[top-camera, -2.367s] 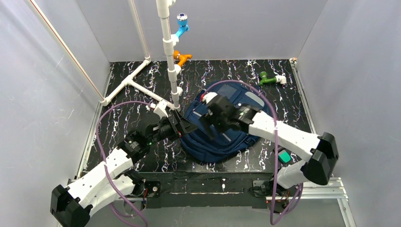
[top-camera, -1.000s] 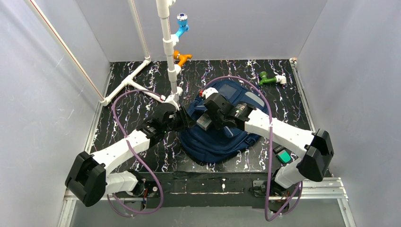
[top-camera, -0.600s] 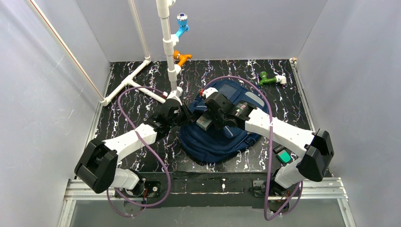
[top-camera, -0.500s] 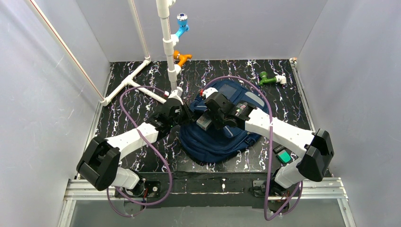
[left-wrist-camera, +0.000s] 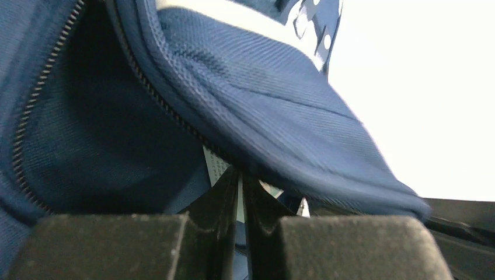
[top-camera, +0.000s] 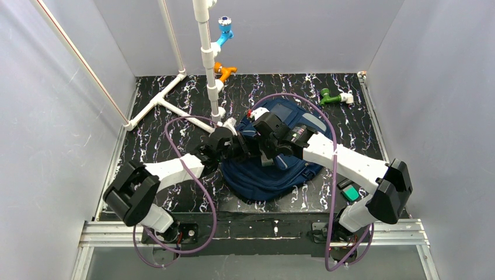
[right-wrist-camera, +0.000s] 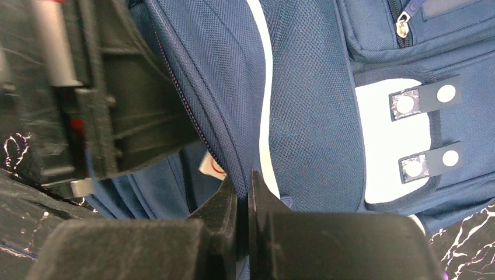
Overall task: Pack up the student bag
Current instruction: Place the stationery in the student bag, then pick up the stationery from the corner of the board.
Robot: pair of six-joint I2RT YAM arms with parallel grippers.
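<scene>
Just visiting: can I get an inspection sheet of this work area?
Surface: black marbled tabletop.
Job's things: navy student bag lies flat mid-table, zip open.
Clutter: white pipe frame, blue fitting, orange fitting; green fitting far right; green-topped block by right arm's base.
Grippers: left gripper, fingers shut, in the bag's opening; right gripper, fingers shut on the bag's zip edge.
Cables: purple left cable loops beside the bag; right cable arches over it.
Surroundings: grey walls; metal rail at near edge.
</scene>
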